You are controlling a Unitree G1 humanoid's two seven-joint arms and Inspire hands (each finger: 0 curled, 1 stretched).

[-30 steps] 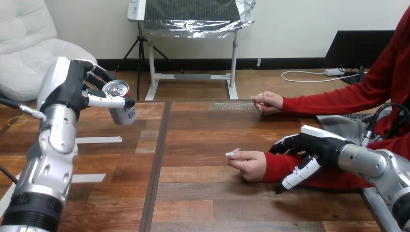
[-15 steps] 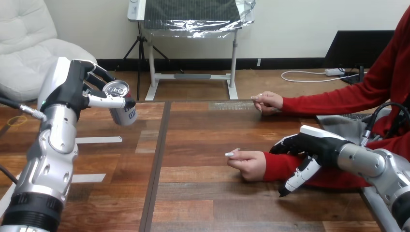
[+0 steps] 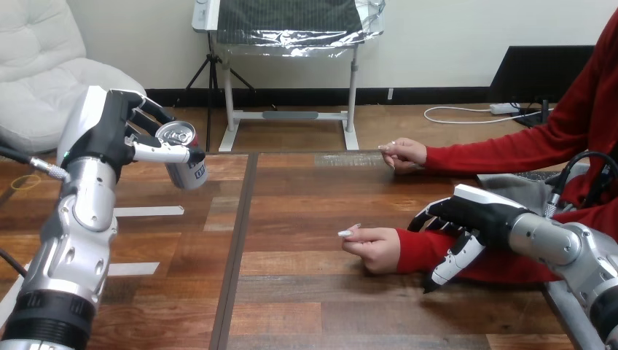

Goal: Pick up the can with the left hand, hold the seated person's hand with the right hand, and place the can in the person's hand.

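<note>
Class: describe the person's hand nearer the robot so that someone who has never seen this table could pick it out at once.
Start at the wooden table, where two red-sleeved arms reach in from the right. The person's nearer hand rests loosely curled near the table's middle. Unlike the person's farther hand by the far edge, it has the robot's right hand right at its sleeve.

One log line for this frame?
left hand: shut on can, off table | right hand: over person's forearm, grip unclear | person's nearer hand: on table, no can | handover: pending
</note>
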